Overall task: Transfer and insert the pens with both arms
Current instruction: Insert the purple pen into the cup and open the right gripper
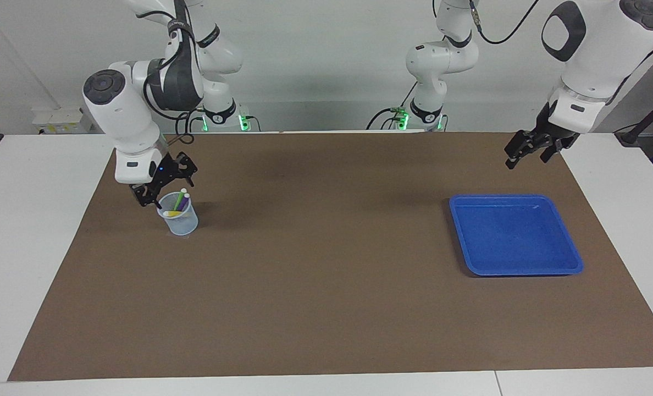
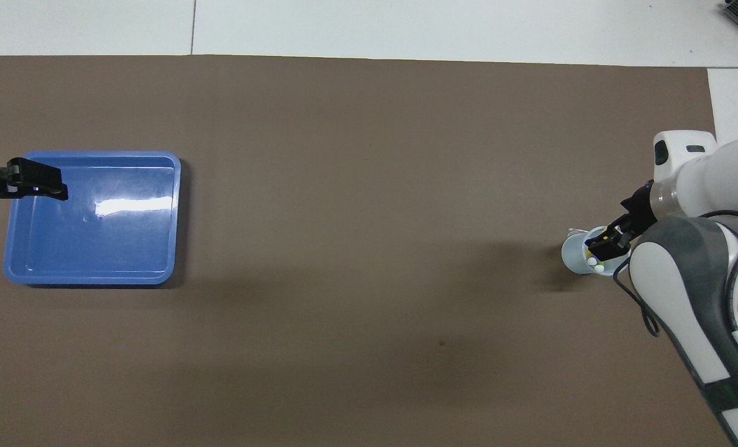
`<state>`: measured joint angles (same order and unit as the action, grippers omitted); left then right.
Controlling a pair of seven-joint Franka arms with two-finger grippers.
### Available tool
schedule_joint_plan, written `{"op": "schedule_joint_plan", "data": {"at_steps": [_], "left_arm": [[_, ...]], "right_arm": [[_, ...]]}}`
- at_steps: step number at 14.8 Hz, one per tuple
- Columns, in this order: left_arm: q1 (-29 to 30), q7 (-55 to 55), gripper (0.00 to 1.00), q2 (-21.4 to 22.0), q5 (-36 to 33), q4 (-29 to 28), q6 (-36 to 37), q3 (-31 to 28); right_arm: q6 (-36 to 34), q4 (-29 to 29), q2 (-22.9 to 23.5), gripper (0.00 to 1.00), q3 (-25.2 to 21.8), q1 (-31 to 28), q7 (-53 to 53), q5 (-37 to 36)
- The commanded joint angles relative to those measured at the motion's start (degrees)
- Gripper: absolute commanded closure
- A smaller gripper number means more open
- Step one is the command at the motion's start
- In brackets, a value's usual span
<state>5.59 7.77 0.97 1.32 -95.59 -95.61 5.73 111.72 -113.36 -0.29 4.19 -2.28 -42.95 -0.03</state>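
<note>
In the clear plastic cup [image 1: 178,218] at the right arm's end of the brown mat [image 1: 326,264] stand the three slim marker pens [image 1: 177,204], green, yellow and purple. The right gripper [image 1: 165,183] hangs just above them, jaws spread, holding nothing. The left gripper [image 1: 531,148] hovers open near the blue plastic tray [image 1: 516,234].

No text, label or number can be read anywhere — the right arm [image 2: 710,298] carries a white mark at its dark band, perhaps a letter, but it is cut off at the view's edge.
</note>
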Motion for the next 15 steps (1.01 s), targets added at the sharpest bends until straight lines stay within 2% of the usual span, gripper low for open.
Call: {"op": "schedule_joint_plan", "data": {"at_steps": [1,3,8,9,12,15], "left_arm": [[-3.3,-0.5,0.0,0.3,-1.7,2.2,3.1,-2.3],[-5.4,-0.5,0.0,0.3,-2.1,2.9,3.8,-3.2],[-6.8,-0.7,0.0,0.3,-3.6,3.3,4.4,-3.4],[-6.8,-0.7,0.0,0.3,-3.6,3.7,4.5,-3.4],[-6.9,-1.0,0.0,0.3,-3.5,3.8,4.4,-3.4],[-6.9,-2.1,0.0,0.2,-3.2,3.8,4.1,-3.7]], "right_arm": [[-1.5,0.3,-4.4,0.0,0.5,1.0,1.3,1.0],[-1.5,1.2,-6.8,0.0,0.5,1.7,1.5,2.0],[-2.5,6.0,-6.0,0.0,0.3,0.8,11.3,2.6],[-5.4,8.2,-5.7,0.0,0.2,1.2,13.8,1.5],[-11.3,14.4,-2.7,0.0,-1.2,4.2,18.9,-2.3],[-15.3,22.5,3.7,0.0,-1.5,4.4,19.5,-2.7]]}}
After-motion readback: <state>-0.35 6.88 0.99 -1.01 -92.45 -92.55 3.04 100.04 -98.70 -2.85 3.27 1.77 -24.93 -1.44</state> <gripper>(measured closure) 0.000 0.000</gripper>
